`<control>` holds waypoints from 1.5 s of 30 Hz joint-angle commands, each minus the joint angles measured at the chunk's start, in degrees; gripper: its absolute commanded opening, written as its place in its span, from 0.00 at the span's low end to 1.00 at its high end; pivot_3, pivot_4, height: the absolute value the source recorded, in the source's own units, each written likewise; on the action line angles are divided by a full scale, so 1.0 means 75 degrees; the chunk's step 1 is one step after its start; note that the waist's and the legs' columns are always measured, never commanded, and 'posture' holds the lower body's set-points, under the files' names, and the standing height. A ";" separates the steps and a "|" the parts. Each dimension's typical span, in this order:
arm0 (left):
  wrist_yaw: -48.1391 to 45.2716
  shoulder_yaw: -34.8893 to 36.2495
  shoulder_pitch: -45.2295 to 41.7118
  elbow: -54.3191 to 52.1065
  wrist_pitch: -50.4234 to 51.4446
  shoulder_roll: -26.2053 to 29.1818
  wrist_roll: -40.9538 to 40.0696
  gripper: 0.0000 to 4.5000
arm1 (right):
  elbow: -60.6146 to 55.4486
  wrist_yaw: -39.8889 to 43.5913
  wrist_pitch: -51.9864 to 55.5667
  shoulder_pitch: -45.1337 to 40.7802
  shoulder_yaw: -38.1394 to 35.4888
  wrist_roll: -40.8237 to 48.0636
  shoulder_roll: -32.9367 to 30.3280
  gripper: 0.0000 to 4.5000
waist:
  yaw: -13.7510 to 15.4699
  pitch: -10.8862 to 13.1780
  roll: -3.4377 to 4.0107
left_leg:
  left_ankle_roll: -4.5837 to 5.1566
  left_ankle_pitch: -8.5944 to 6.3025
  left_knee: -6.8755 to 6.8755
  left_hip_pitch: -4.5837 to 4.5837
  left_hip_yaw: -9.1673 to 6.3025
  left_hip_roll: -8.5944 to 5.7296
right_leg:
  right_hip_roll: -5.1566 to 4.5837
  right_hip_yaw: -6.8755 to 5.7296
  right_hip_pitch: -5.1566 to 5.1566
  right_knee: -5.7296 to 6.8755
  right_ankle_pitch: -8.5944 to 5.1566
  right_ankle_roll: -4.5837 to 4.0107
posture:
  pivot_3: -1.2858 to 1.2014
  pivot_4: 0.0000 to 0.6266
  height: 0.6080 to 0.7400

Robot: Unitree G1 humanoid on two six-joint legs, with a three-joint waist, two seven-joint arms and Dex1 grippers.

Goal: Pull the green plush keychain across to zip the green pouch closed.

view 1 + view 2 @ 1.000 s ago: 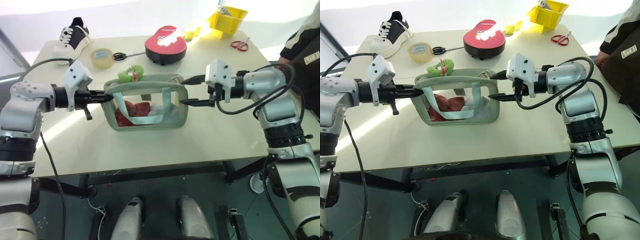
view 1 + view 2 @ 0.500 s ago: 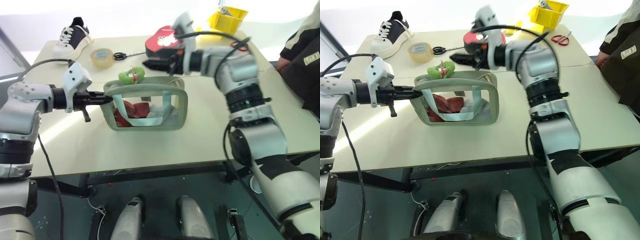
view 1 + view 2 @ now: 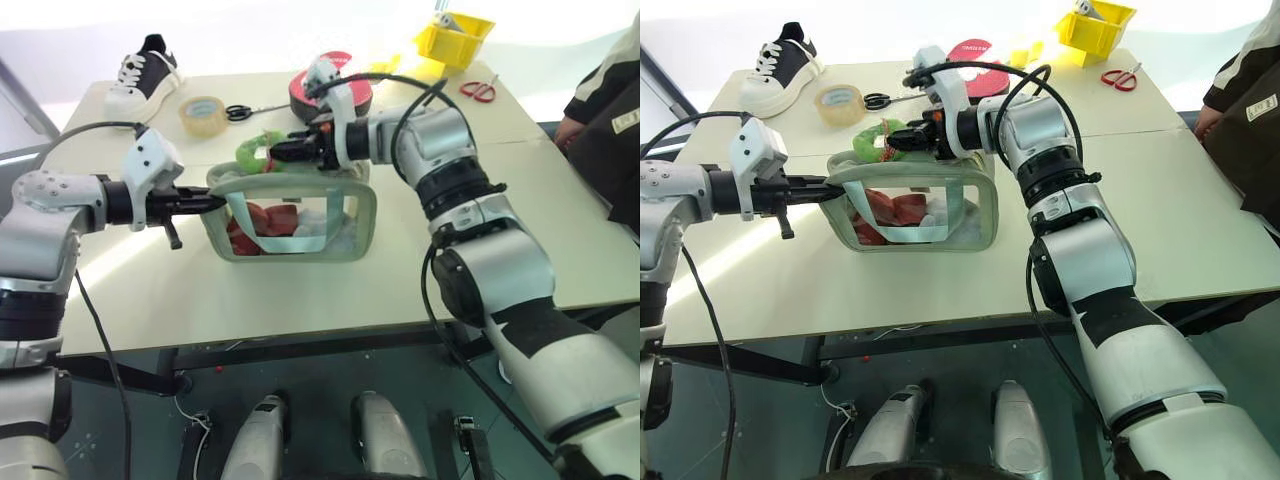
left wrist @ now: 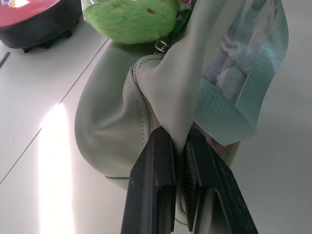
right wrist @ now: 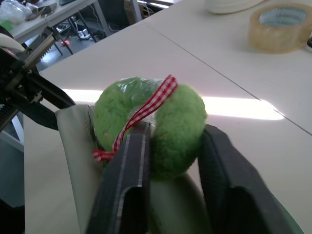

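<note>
Right gripper [image 5: 170, 146], open at the green pouch's [image 3: 345, 232] right end a second ago, has crossed to its left end and is closing on the green plush keychain [image 5: 151, 124]. Left gripper [image 4: 179, 146] stays pinched on that end's fabric. I judge the pull can begin once the right gripper has closed.

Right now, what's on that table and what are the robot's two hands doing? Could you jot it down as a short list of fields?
left gripper: shut on the green pouch, pinching its end
right gripper: closing on the green plush keychain
pouch contents: something red behind the clear side
zipper: state unclear
elsewhere on table: sneaker, tape roll, red oval case, black scissors, red scissors, yellow bin
</note>
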 commanded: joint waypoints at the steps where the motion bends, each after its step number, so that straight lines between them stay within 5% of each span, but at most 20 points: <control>1: 0.0022 0.0098 0.0081 -0.0150 0.0090 0.0100 -0.0040 0.00 | -0.0222 0.0148 0.0010 -0.0354 -0.0360 0.0221 -0.0249 0.01 | 0.0006 0.0000 0.0000 | 0.0000 0.0000 0.0000 0.0000 0.0000 0.0000 | 0.0000 -0.0001 0.0000 0.0000 0.0000 0.0000 | 0.52 0.24 1.00; 10: 0.0009 0.0147 0.0141 -0.0186 0.0117 0.0184 -0.0047 0.00 | -0.1893 0.0317 0.0247 0.0399 -0.0707 0.0251 -0.2058 0.01 | 0.0042 0.0000 0.0000 | 0.0000 0.0000 0.0000 -0.0003 0.0001 0.0000 | -0.0001 0.0000 -0.0001 -0.0002 0.0000 0.0000 | 0.52 0.24 1.00; 19: 0.0065 0.0177 0.0265 -0.0276 0.0172 0.0238 -0.0113 0.00 | -0.4265 -0.1718 0.0178 0.2681 -0.1433 -0.0198 -0.3575 0.01 | -0.0014 0.0004 0.0012 | 0.0002 -0.0001 0.0000 -0.0006 0.0020 -0.0001 | -0.0012 0.0009 -0.0011 -0.0002 -0.0001 0.0001 | 0.52 0.24 1.00; 27: -0.0011 -0.0084 -0.0023 0.0062 -0.0022 0.0109 -0.0014 0.00 | -0.6839 -0.3679 0.1091 0.5928 -0.1580 -0.0030 -0.2304 0.01 | 0.0080 -0.0008 -0.0005 | 0.0004 -0.0001 0.0013 -0.0005 0.0014 -0.0004 | -0.0014 0.0007 0.0008 -0.0002 -0.0001 0.0001 | 0.52 0.24 1.00; 37: -0.0169 -0.0318 -0.0480 0.0554 -0.0378 -0.0001 0.0187 0.00 | -0.6603 -0.4146 0.0852 0.6310 -0.0902 0.0021 -0.1093 0.01 | 0.0025 -0.0008 0.0003 | 0.0005 0.0000 0.0010 0.0003 0.0013 -0.0002 | -0.0010 0.0006 0.0015 -0.0002 0.0000 0.0001 | 0.52 0.24 1.00; 40: -0.0180 -0.0208 -0.0354 0.0502 -0.0401 0.0054 0.0149 0.00 | -0.6855 -0.3880 0.1176 0.6173 -0.1050 0.0370 -0.1187 0.22 | 0.0023 -0.0008 0.0003 | 0.0005 0.0000 0.0010 0.0003 0.0010 -0.0002 | -0.0010 0.0005 0.0015 -0.0002 -0.0001 0.0001 | 0.52 0.24 1.00; 45: -0.0042 0.0017 -0.0255 0.0410 -0.0358 0.0040 0.0049 0.47 | -0.7240 -0.3017 0.1417 0.5961 -0.0910 0.0582 -0.2144 0.79 | 0.0023 -0.0007 0.0004 | 0.0005 0.0000 0.0009 0.0002 0.0010 -0.0002 | -0.0010 0.0005 0.0013 -0.0003 -0.0001 0.0001 | 0.52 0.24 1.00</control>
